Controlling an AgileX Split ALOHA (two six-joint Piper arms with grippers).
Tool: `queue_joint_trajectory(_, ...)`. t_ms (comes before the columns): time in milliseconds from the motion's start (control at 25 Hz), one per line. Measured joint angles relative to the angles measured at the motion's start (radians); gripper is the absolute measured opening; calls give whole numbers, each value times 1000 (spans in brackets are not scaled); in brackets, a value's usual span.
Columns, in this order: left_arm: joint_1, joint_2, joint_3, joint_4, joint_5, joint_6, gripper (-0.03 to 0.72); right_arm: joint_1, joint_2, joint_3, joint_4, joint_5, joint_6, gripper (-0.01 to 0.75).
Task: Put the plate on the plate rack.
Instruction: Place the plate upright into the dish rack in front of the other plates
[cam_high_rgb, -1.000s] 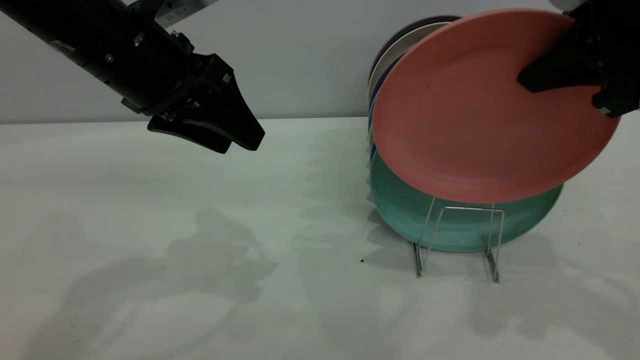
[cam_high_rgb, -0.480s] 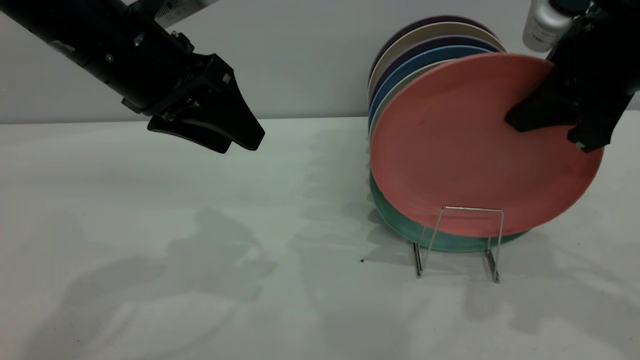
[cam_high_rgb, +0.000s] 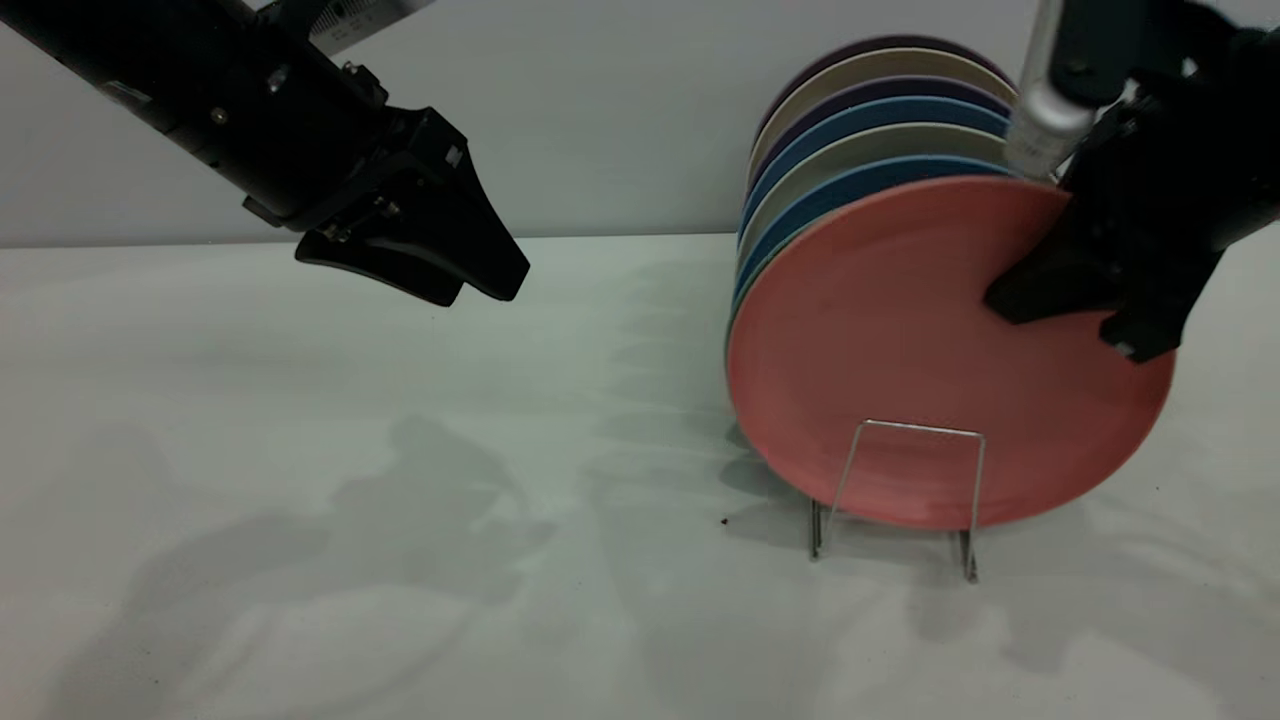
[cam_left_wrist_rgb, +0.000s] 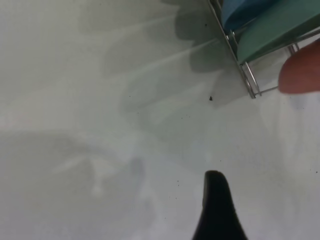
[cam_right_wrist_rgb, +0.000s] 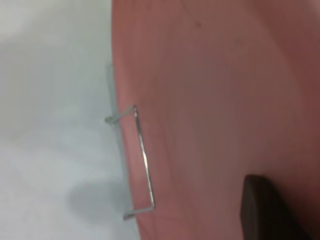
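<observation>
The right gripper (cam_high_rgb: 1085, 300) is lower now, and the pink plate (cam_high_rgb: 900, 350) it grips sits down behind the plate rack's (cam_high_rgb: 905, 490) front loop, hiding the teal plate that showed beneath it before.

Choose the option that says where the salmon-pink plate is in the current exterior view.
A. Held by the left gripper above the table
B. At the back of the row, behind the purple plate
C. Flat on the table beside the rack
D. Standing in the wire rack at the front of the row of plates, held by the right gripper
D: the plate stands behind the front loop of the plate rack, ahead of the other plates, with the right gripper clamped on its upper rim.
</observation>
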Motion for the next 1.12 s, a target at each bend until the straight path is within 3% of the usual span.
queue_joint_trajectory(320,0,0,0,0,1,0,537,9,10,0,0,-18,0,146)
queue_joint_trajectory(560,0,0,0,0,1,0,519,9,10,0,0,-19,0,359)
queue_joint_trajectory(680,0,0,0,0,1,0,507,9,10,0,0,-19,0,427)
queue_joint_trajectory(1120,0,0,0,0,1,3,501,10,-60,0,-1,-19,0,446)
